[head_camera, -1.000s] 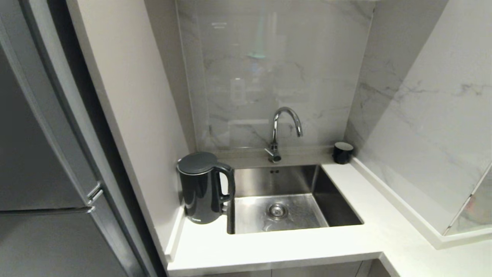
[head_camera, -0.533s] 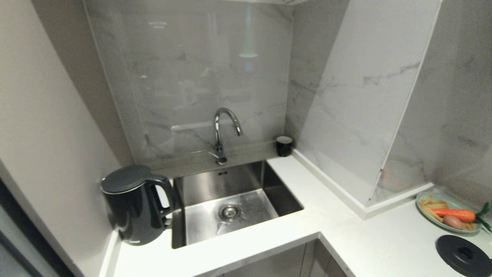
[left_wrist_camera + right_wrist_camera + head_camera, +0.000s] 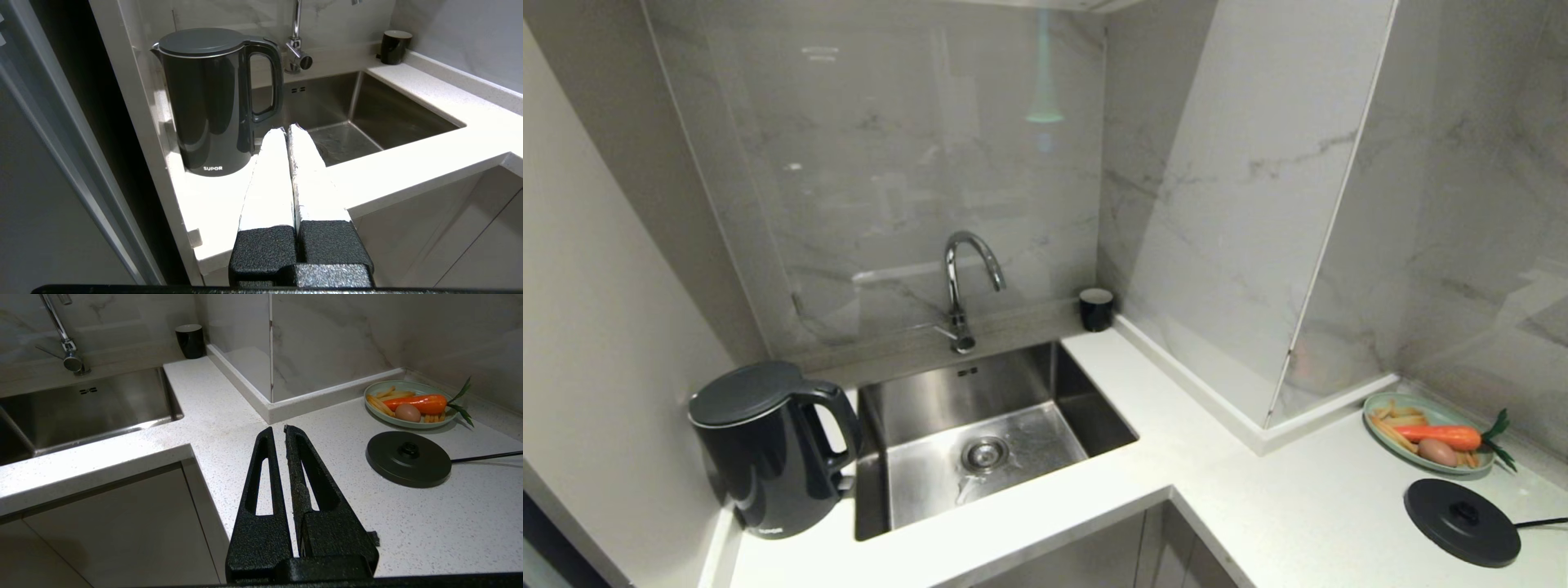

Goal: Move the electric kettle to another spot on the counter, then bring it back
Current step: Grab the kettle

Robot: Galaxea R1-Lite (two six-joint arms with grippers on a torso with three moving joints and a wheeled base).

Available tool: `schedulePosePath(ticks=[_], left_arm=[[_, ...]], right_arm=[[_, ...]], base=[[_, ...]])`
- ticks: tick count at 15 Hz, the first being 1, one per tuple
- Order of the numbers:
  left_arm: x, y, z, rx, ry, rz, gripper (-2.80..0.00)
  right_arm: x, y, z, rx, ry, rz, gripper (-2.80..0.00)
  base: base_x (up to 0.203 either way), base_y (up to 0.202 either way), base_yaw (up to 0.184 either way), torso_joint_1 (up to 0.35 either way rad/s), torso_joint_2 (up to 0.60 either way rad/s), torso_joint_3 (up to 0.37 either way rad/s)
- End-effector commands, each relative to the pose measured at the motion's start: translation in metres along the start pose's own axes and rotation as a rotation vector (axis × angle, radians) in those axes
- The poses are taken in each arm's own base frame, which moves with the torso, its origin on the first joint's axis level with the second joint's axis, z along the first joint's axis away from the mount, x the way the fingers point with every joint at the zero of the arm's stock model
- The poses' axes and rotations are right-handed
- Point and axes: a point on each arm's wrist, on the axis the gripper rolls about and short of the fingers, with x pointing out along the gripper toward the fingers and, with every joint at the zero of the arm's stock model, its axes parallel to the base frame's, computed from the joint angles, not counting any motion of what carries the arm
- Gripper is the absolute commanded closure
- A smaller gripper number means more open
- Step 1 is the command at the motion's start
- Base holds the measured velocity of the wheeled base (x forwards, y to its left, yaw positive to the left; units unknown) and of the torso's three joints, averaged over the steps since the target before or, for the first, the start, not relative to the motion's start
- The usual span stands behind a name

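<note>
The electric kettle (image 3: 764, 453) is a tall glossy black jug with a loop handle. It stands upright on the white counter (image 3: 1241, 506) in the left corner, between the side wall and the sink. In the left wrist view the kettle (image 3: 208, 102) is a short way ahead of my left gripper (image 3: 288, 128), whose white-wrapped fingers are shut and empty in front of the counter's edge. My right gripper (image 3: 278, 428) hovers shut and empty over the right wing of the counter (image 3: 229, 400). Neither arm shows in the head view.
A steel sink (image 3: 980, 441) with a tap (image 3: 960, 286) lies right of the kettle. A small black cup (image 3: 1096, 309) stands in the back corner. On the right wing are a plate (image 3: 1376, 404) of food and a flat black base disc (image 3: 1462, 510) with a cord.
The head view has swung to the right, so the whole scene slid left. The fridge has left the picture, and the plate and base disc have come in. The kettle itself stays put.
</note>
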Motion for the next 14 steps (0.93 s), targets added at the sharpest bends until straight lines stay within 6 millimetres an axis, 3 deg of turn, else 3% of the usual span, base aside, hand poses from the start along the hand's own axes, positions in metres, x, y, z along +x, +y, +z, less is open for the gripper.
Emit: schedulePosePath(ticks=[1,3,5,7,10,14], left_arm=[[0.0,0.0,-0.001,0.0,0.005,0.003,0.0],[0.0,0.0,0.002,0.018,-0.006,0.007,0.0],[-0.003,-0.001,0.028,0.004,-0.039,-0.014,0.0],[0.011,-0.001,0.056,-0.027,0.046,-0.042,0.0],[0.061,-0.002,0.083,-0.056,0.297,-0.063,0.0],[0.143,-0.006,0.071,-0.083,0.686,-0.093,0.0]], right_arm=[[0.0,0.0,0.0,0.0,0.0,0.0,0.0],[0.0,0.0,0.0,0.0,0.0,0.0,0.0],[0.0,0.0,0.0,0.0,0.0,0.0,0.0],[0.0,0.0,0.0,0.0,0.0,0.0,0.0],[0.0,0.0,0.0,0.0,0.0,0.0,0.0],[0.0,0.0,0.0,0.002,-0.001,-0.001,0.0]], base=[[0.0,0.0,0.0,0.0,0.0,0.0],[0.0,0.0,0.0,0.0,0.0,0.0],[0.0,0.0,0.0,0.0,0.0,0.0],[0.0,0.0,0.0,0.0,0.0,0.0],[0.0,0.0,0.0,0.0,0.0,0.0],[0.0,0.0,0.0,0.0,0.0,0.0]])
